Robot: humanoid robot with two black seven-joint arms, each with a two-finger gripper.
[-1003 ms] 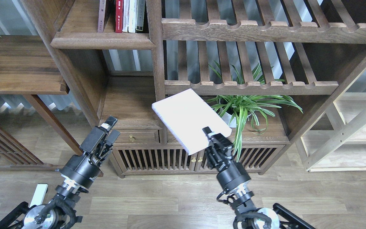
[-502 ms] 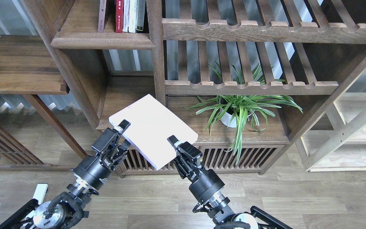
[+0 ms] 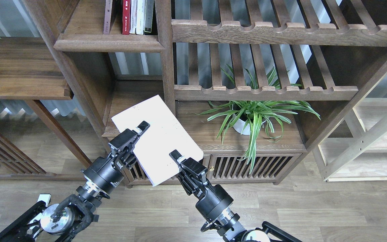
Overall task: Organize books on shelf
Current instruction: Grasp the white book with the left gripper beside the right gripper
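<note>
i hold a white book (image 3: pixel 156 137) up in the air with both claws. my right claw (image 3: pixel 176 157) is closed on its near edge. my left claw (image 3: pixel 139 129) is closed on its left side. the book is tilted and hangs in front of the low part of the brown bookcase. far up at the top, more books (image 3: pixel 134 16) stand in a row on the dark shelf (image 3: pixel 108 43). a green plant (image 3: pixel 254 114) in a white pot sits to the right.
</note>
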